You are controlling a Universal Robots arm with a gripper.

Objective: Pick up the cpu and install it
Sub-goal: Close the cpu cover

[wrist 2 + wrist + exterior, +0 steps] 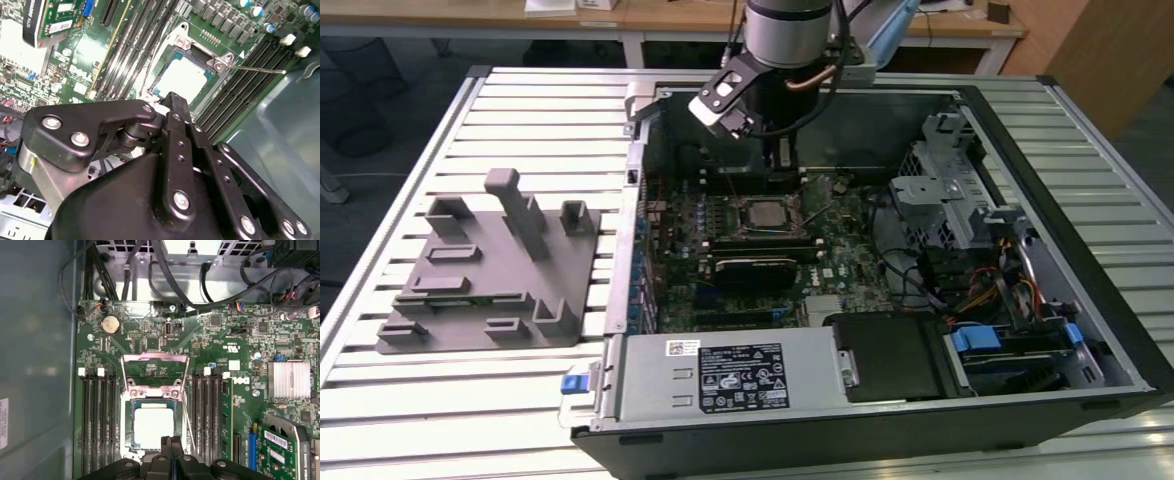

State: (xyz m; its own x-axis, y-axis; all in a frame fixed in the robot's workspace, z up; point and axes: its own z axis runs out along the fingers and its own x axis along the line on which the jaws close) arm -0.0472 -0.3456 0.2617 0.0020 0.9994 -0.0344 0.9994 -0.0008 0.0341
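Sitting inside the case (881,125), the cpu (152,427) fills the open socket (126,410).

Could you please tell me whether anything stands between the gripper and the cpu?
Nothing visible does. In the first wrist view the cpu lies uncovered in its socket, the metal frame swung back, and the gripper hangs right at its edge.

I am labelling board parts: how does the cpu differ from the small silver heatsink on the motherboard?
The cpu has a flat, smooth top; the heatsink is finned. The cpu lies in a socket frame, the heatsink directly on the board. Both are squarish and silvery.
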